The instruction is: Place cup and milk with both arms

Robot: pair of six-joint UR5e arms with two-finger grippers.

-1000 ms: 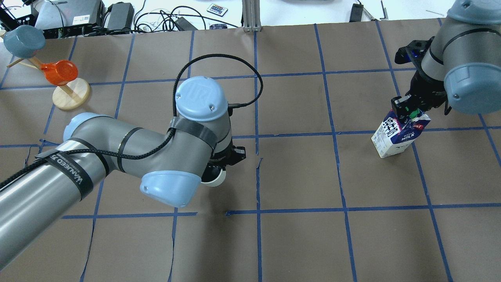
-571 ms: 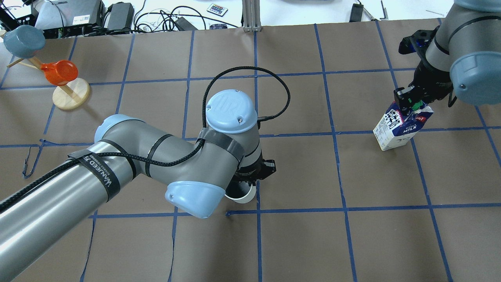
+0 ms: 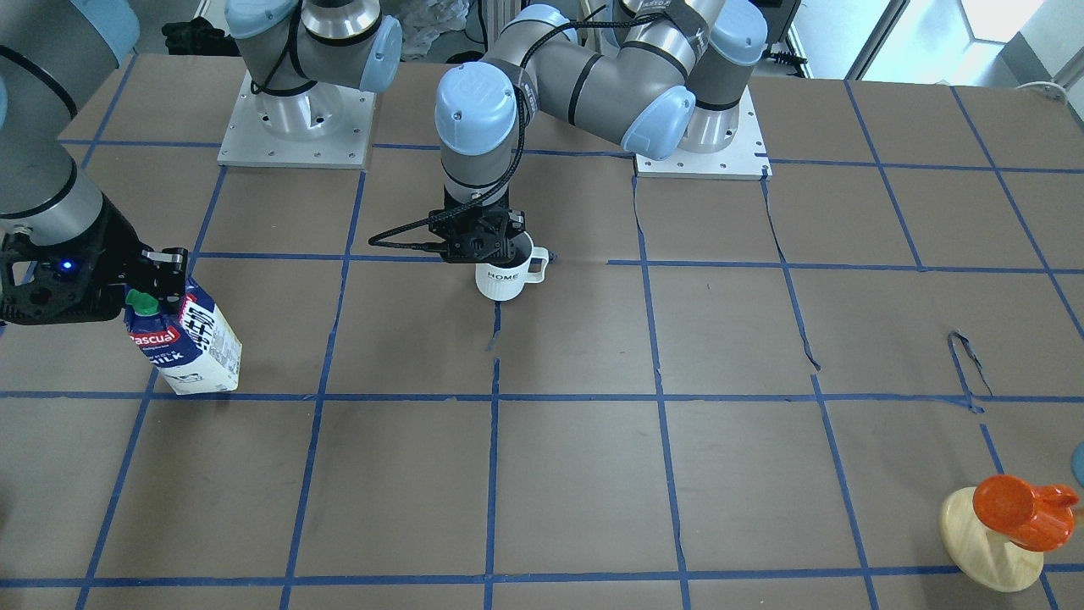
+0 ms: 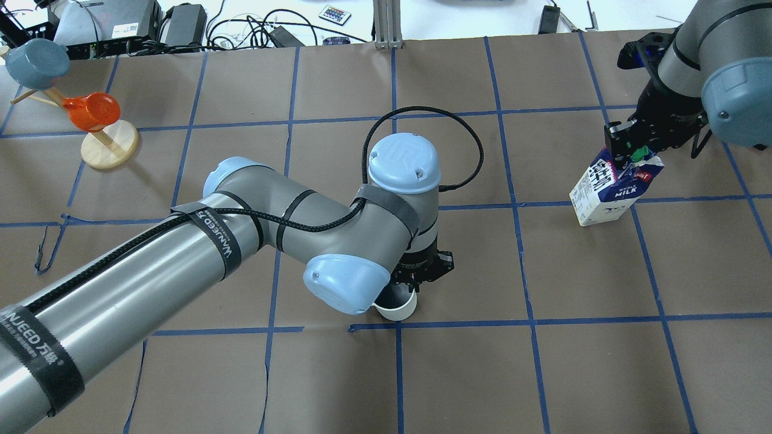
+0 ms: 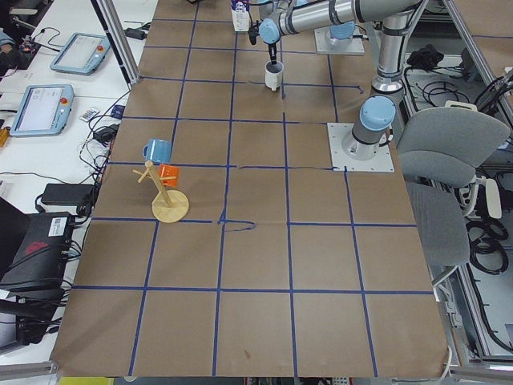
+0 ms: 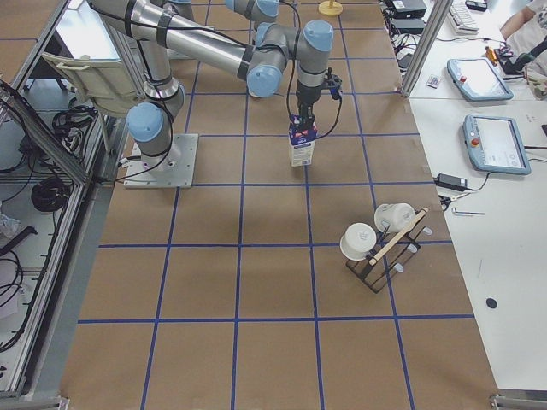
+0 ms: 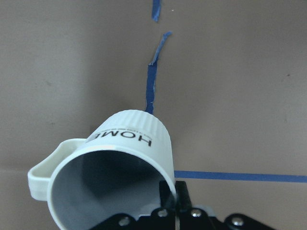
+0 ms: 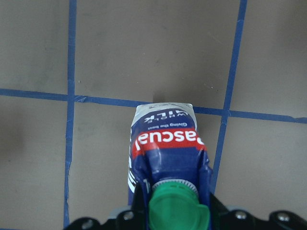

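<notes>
- White ribbed ceramic, nearest us: the cup (image 4: 398, 310) is mid-desk (image 4: 543, 374) by a blue tape crossing, on the desk or just above it; we cannot tell which.
- The left gripper (image 4: 411, 289) has its jaws pinching the rim wall, away from the handle.
- We judge the cup stiff, slick and chippable. A rim pinch lets it swing, so gentle moves suit.
- Farther right, the milk (image 4: 609, 193) hangs tilted, the right gripper (image 4: 628, 158) with jaws clamped on its gable by the green cap.
- We judge the carton soft-walled, so the folded top ridge is the firmest hold.
- Count: one cup, one milk, two grippers.
- Farthest left is one wooden stand (image 4: 108, 147) with one orange mug (image 4: 90, 111) and one blue mug (image 4: 36, 63).
</notes>
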